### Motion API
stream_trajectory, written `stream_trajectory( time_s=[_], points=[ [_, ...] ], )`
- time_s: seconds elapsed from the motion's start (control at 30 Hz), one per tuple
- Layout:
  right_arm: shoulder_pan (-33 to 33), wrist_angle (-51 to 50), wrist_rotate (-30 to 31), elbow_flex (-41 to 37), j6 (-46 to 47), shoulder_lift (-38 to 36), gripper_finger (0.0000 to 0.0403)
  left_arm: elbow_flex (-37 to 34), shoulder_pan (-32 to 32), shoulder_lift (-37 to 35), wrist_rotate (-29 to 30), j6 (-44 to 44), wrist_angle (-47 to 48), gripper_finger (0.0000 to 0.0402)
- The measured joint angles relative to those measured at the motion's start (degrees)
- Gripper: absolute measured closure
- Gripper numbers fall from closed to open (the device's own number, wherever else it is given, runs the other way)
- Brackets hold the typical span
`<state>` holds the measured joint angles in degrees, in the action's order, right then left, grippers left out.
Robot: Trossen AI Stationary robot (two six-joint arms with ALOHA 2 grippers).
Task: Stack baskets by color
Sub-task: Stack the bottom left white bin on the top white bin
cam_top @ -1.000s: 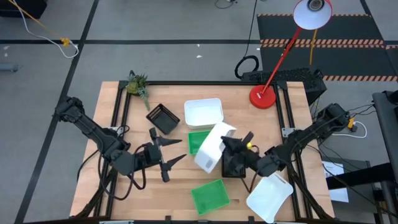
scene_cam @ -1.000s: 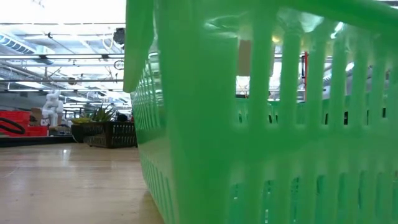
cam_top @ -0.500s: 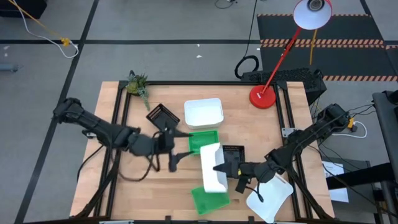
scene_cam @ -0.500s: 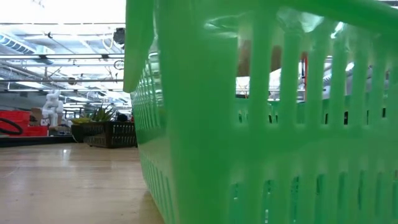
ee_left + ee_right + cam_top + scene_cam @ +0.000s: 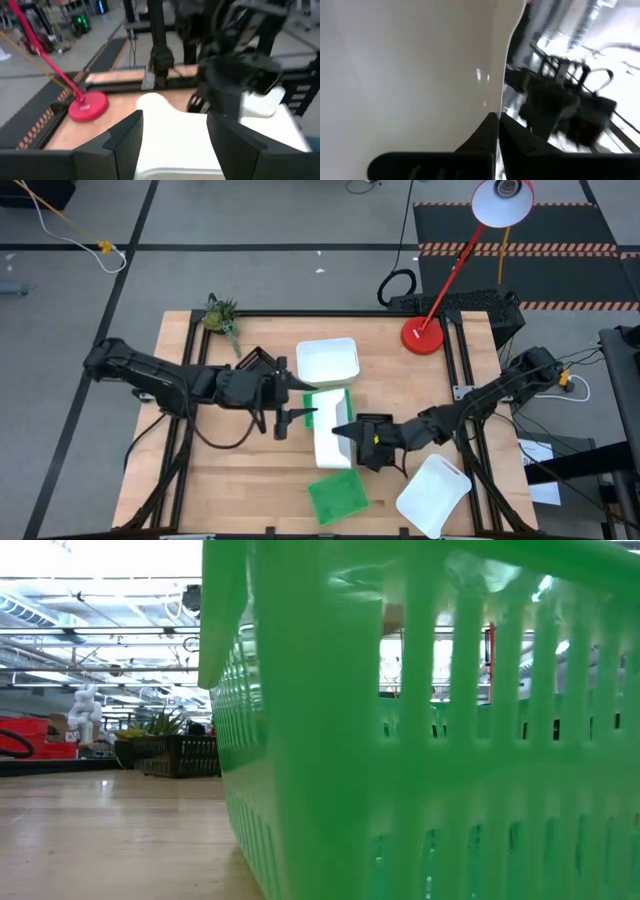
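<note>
My right gripper (image 5: pixel 345 431) is shut on a white basket (image 5: pixel 333 442), which stands tipped on its side at mid-table. Behind it lies a green basket (image 5: pixel 325 400), and a black basket (image 5: pixel 376 423) shows partly under my right arm. My left gripper (image 5: pixel 305 401) is open and reaches in from the left. In the left wrist view, its fingers (image 5: pixel 125 142) stand on either side of the white basket (image 5: pixel 175 137). Other baskets lie flat on the table: white (image 5: pixel 328 361) at the far middle, white (image 5: pixel 432 495) at the near right, green (image 5: pixel 335 496) near the front and black (image 5: pixel 255 364) at the far left. My right gripper pinches the white basket's wall at its rim (image 5: pixel 492 107) between its two fingers. It comes in about level from the table's right. The basket is turned on its side. I cannot tell whether its lower edge rests on the table.
A red lamp base (image 5: pixel 422 336) stands at the far right with its arm reaching over the edge. A small plant (image 5: pixel 220 315) lies at the far left corner. In the low view, the near green basket (image 5: pixel 430 740) fills most of the picture. Bare wood lies at the near left.
My right gripper has rolled and swung toward the near edge and leftward with the white basket. The basket has turned from a slant to standing on its side. My left gripper has moved toward the right and the far side, up to the white basket.
</note>
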<state>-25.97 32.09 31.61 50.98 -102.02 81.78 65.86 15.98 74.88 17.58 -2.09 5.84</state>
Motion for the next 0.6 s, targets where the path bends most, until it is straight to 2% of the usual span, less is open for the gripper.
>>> stream_trajectory(
  time_s=[0.1,0.17,0.3,0.37,0.5,0.6],
  points=[
    [2.1,6.3,3.1,0.0,-1.2,0.0,0.0403,0.1,2.6,-0.1,2.7,-1.4,0.2,0.0179],
    [3.6,10.0,5.4,0.0,-2.0,0.0,0.0403,0.0,5.1,0.2,6.6,-3.6,1.0,0.0175],
    [6.9,13.6,11.3,0.0,-4.8,0.0,0.0403,0.0,10.5,0.3,21.6,-8.7,0.5,0.0170],
    [8.5,14.8,14.2,0.0,-6.3,0.0,0.0403,0.0,13.2,0.5,27.1,-9.8,1.9,0.0170],
    [11.7,16.6,17.5,0.0,-5.7,0.0,0.0403,-0.5,15.7,0.5,29.0,-7.5,1.6,0.0170],
    [13.8,17.4,17.9,0.0,-2.5,0.0,0.0403,-2.2,15.2,2.2,29.8,-6.3,-0.5,0.0170]
  ],
)
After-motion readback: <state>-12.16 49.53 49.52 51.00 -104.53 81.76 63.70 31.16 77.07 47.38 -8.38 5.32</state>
